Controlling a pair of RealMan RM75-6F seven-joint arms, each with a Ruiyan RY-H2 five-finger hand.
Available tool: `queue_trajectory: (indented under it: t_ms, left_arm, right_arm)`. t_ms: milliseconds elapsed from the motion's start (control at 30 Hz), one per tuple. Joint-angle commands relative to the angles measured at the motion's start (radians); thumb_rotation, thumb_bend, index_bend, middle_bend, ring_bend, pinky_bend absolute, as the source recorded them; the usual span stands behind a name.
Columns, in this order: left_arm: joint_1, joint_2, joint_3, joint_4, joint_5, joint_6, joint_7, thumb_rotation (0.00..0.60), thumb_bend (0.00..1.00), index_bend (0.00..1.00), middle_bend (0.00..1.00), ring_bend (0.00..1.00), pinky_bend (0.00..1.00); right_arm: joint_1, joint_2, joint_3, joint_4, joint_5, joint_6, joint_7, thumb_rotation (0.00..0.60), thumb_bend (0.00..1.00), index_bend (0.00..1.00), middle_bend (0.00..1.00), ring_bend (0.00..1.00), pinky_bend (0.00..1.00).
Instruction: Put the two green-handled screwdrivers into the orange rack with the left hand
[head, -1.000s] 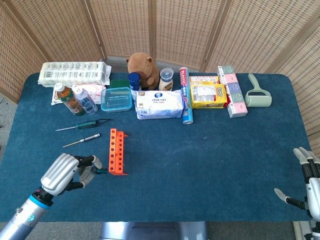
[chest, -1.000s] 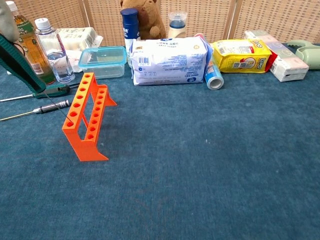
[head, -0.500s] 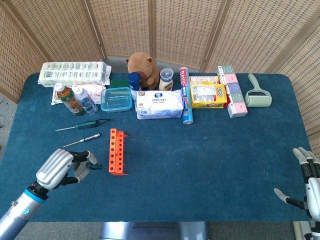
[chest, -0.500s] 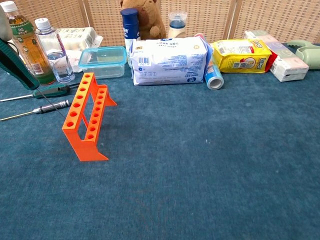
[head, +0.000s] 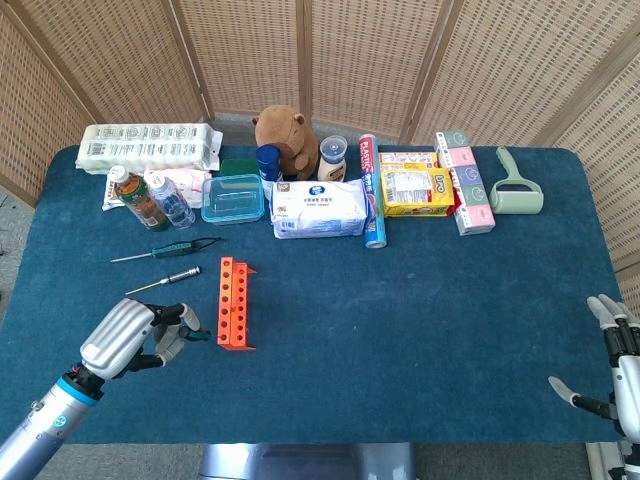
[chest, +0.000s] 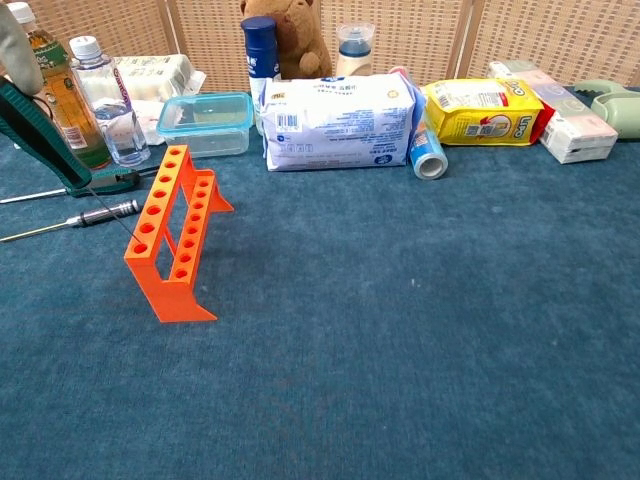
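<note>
The orange rack (head: 233, 302) stands upright on the blue table, a row of holes along its top (chest: 170, 228). My left hand (head: 130, 338) is just left of its near end and grips one green-handled screwdriver (chest: 40, 132). The handle slants down to the right, and the thin shaft ends close to the rack's front holes. The second green-handled screwdriver (head: 168, 251) lies flat on the cloth to the left of the rack's far end. My right hand (head: 615, 372) rests open at the table's near right corner, holding nothing.
A black-handled screwdriver (head: 166, 279) lies between the green one and the rack. Along the back stand bottles (head: 150, 200), a clear lidded box (head: 233, 197), a wipes pack (head: 320, 209), a plush toy (head: 286, 135) and snack boxes (head: 417, 189).
My left hand drew the screwdriver a little left, away from the rack, then came partly back toward it. The right hand and the items on the table have not moved.
</note>
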Motion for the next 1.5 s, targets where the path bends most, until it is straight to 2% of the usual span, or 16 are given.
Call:
queue_trajectory:
  t_ms: [33,733,1500]
  left_arm:
    - [0.000,-0.004,-0.002,0.003,-0.004,-0.002,-0.002,0.600,0.39,0.48,0.78,0.72,0.86]
    - [-0.007,-0.032,-0.015,0.001,-0.038,-0.025,0.042,0.600,0.40,0.48,0.78,0.72,0.86]
    - [-0.042,-0.122,-0.036,0.044,-0.144,-0.099,0.142,0.600,0.40,0.48,0.78,0.72,0.86]
  right_arm:
    - [0.000,0.000,-0.001,0.000,-0.001,0.000,0.000,0.600,0.10,0.02,0.04,0.00,0.00]
    - [-0.002,0.003,-0.001,0.000,-0.002,0.002,0.007,0.600,0.10,0.02,0.04,0.00,0.01]
    - [-0.003,0.007,-0.001,-0.002,-0.001,0.002,0.015,0.600,0.10,0.02,0.04,0.00,0.01]
